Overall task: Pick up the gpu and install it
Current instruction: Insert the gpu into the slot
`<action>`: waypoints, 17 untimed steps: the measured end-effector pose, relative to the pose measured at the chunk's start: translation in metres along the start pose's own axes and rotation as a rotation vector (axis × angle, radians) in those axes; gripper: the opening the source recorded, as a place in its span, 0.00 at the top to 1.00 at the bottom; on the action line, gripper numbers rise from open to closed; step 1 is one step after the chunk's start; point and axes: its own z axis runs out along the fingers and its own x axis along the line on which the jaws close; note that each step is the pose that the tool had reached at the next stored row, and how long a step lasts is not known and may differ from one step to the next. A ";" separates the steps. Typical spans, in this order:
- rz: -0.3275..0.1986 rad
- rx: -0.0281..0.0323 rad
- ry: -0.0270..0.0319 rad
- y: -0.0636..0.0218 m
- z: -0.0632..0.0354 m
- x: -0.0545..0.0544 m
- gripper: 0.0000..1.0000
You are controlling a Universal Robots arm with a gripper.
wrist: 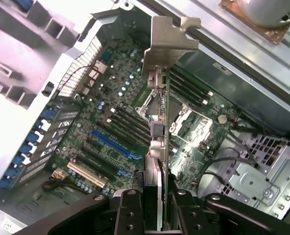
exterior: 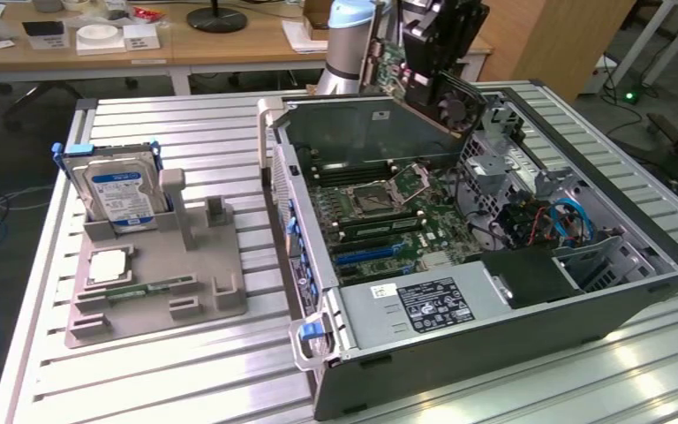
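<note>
Gripper [wrist: 157, 198], black and two-fingered, is hovering over the open black computer case [exterior: 516, 353] and its green motherboard [wrist: 110, 98]. Pickup is looking complete; seating is outstanding. The gpu [wrist: 156, 132], a thin black card with a pale metal bracket, is hanging clear of the blue slots [wrist: 113, 142]. Partly closed jaws are clamping its edge.

Slatted table [exterior: 162, 375] bears a grey holder [exterior: 139, 324] and computer case [exterior: 493, 353] (lid off).
</note>
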 end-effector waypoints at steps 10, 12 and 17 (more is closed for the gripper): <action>-0.130 -0.0031 0.0024 -0.0001 0.0001 0.000 0.73; -0.155 -0.0037 0.0029 -0.0001 0.0001 0.000 0.73; -0.223 -0.0053 0.0043 -0.0001 0.0000 0.000 0.73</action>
